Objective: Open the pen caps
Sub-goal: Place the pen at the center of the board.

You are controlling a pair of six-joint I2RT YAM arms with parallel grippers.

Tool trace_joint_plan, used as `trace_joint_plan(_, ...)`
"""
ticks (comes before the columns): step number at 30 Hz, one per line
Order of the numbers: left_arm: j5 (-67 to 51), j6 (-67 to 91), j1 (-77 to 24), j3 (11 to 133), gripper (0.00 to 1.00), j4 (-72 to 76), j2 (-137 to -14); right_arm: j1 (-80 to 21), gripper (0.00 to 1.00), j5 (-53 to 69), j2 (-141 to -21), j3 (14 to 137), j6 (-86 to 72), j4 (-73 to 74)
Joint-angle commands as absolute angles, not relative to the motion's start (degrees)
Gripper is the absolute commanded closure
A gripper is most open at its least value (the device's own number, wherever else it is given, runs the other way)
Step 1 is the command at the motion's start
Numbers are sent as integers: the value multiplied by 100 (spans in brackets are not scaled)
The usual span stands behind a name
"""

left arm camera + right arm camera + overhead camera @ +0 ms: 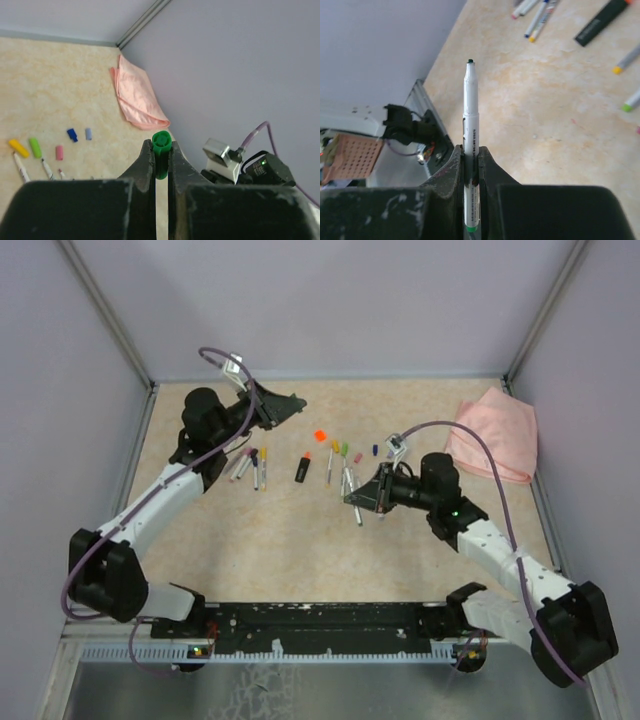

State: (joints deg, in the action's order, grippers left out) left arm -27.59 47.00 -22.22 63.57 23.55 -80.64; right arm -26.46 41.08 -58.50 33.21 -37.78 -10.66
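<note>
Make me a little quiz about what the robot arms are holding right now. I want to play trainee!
1. True or false: the left gripper is shut on a green pen cap.
2. What does the right gripper hold? A) a yellow cap B) an uncapped white pen C) a black highlighter
3. Fill in the colour: the folded cloth lying beyond the right arm is ____.

Key: 1 true; 2 B; 3 pink.
</note>
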Motion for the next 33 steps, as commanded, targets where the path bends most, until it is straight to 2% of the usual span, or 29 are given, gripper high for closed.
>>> trace_joint_plan(1,-2933,4449,-2197,5805,100,1991,-7480,-2546,100,2525,-5634,3861,-2942,440)
trace_joint_plan(7,-2726,4334,-2189,4939,100,1627,-6733,-1831,100,1546,-5807,3936,-2699,1338)
trace_joint_plan(15,-2687,4298,-2151,4668,100,1512,-6460,-1688,100,478,-6702,4289,-2533,2005)
trace_joint_plan(24,-2827,4299,-2113,4610,100,1512,-6438,-1678,100,424,-7509,4227,-2442,1845)
trace_joint_plan(33,-2879,4310,-2084,4573,100,1503,-6442,-1679,92,552,-7914,4162,-2356,1598)
